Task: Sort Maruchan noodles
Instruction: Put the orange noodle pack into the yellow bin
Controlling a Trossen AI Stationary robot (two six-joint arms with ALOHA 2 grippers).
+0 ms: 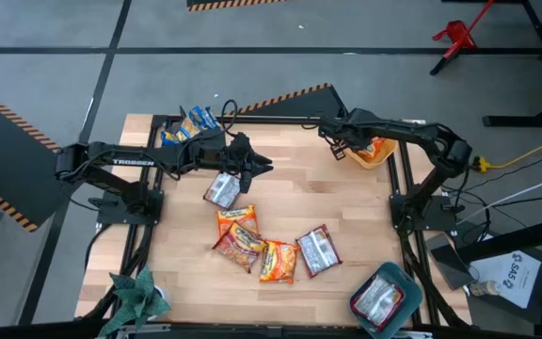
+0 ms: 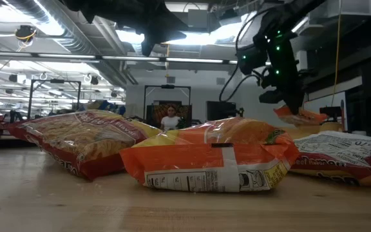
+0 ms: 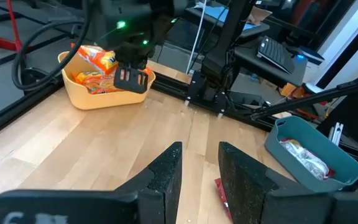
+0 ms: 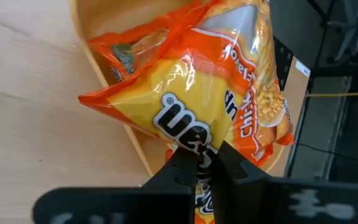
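Several Maruchan packets lie flat on the table's middle: orange-and-yellow ones (image 1: pixel 238 247), (image 1: pixel 276 262), a silver-grey one (image 1: pixel 316 250) and another silver one (image 1: pixel 222 190). Blue packets (image 1: pixel 191 125) sit in the bin at the far left. My left gripper (image 1: pixel 252 165) hovers open, holding nothing, just right of the silver packet; its fingers (image 3: pixel 166 174) show a clear gap. My right gripper (image 1: pixel 342 146) is shut on an orange-and-yellow packet (image 4: pixel 197 81) over the yellow bin (image 1: pixel 370 162), which holds more orange packets (image 3: pixel 95 78). My right gripper (image 4: pixel 205 155) pinches the orange-and-yellow packet by one edge (image 4: pixel 188 140) between its two fingers, coming from above. The packet is lifted clear and hangs tilted below the fingers (image 2: pixel 298 116), above the yellow bin's opening (image 4: pixel 135 152).
A teal bin (image 1: pixel 384 297) at the near right corner holds a silver packet (image 3: pixel 303 155). Black frame rails (image 1: pixel 398 217) border the table's sides. A green crumpled thing (image 1: pixel 139 292) sits at the near left corner. Bare wood lies between the pile and the yellow bin.
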